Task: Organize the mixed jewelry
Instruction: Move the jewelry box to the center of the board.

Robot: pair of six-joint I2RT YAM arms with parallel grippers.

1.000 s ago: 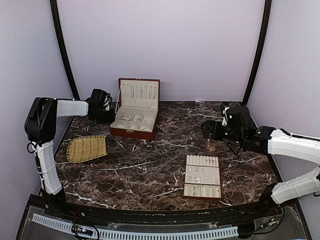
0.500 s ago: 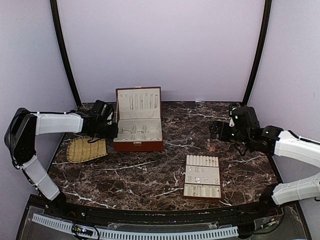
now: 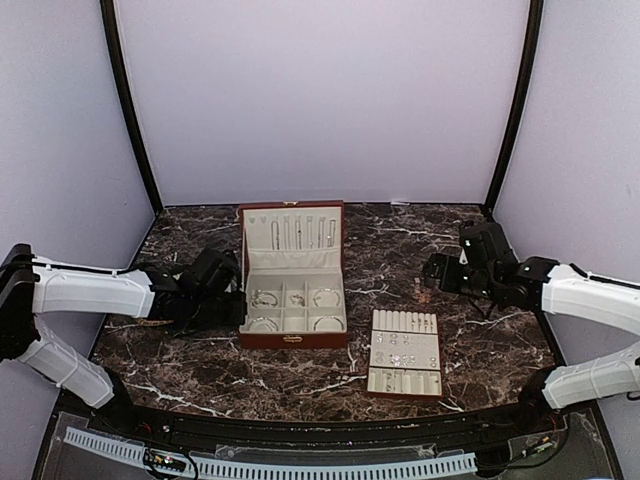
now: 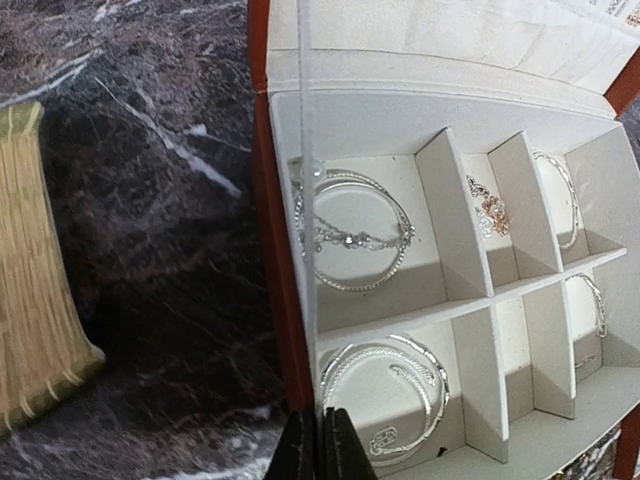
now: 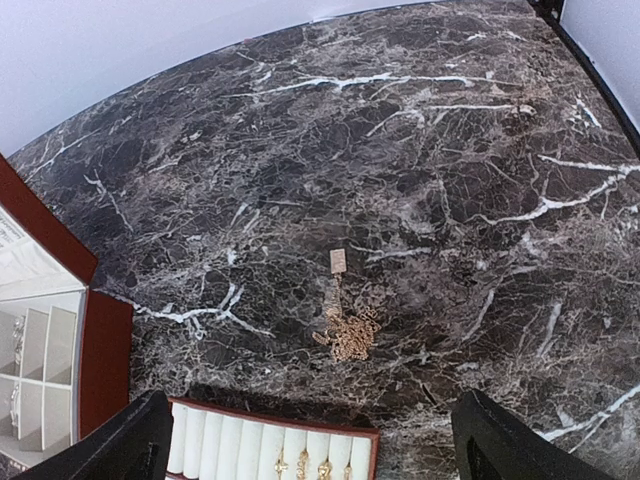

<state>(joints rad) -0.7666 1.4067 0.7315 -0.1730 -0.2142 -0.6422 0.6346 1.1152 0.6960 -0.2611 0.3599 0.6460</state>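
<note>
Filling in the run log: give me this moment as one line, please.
left gripper: shut on jewelry box left wall | right gripper: open, near gold chain on marble table | bracelets in box

Even, bright overhead light; soft shadows pool in the box [image 4: 455, 230] compartments beyond the left pincer [image 4: 322, 447]. The woven mat [image 4: 35, 280] to its left blurs; edges bow.

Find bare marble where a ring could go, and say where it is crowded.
Bare tabletop lies behind the slotted tray around the gold chain, and along the near edge before the red-brown box. Crowded: the box's left side, where the left gripper pinches its wall beside the straw mat.
</note>
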